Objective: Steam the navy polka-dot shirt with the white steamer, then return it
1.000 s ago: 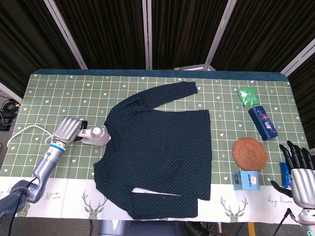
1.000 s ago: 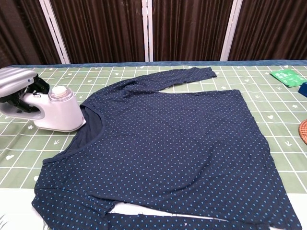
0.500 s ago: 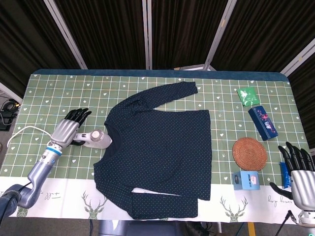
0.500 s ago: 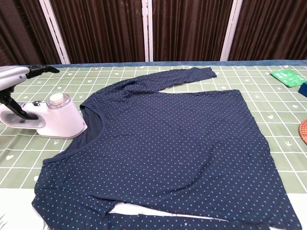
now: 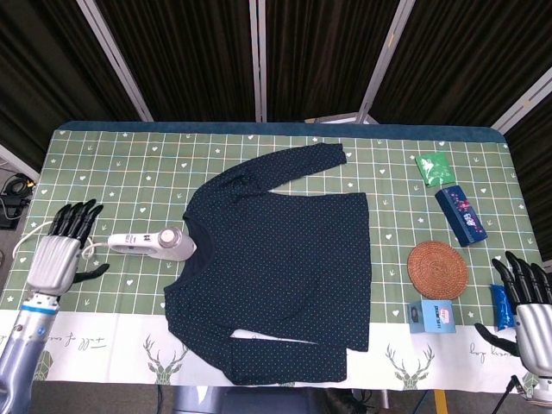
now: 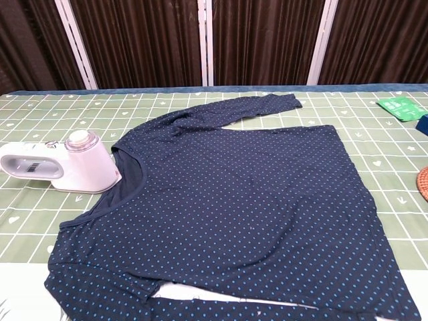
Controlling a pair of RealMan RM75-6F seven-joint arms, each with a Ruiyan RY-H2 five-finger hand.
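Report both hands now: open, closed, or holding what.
Left hand: open, fingers spread, holding nothing, apart from the white steamer.
Right hand: open, fingers spread, holding nothing.

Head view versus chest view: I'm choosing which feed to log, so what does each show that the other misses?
Only the head view shows the left robot hand and right robot hand, both open and empty, plus the whole woven coaster and the steamer's white cord. Only the chest view shows the steamer's cap close up. Both show the polka-dot shirt spread flat, the white steamer beside its collar, and the green packet.
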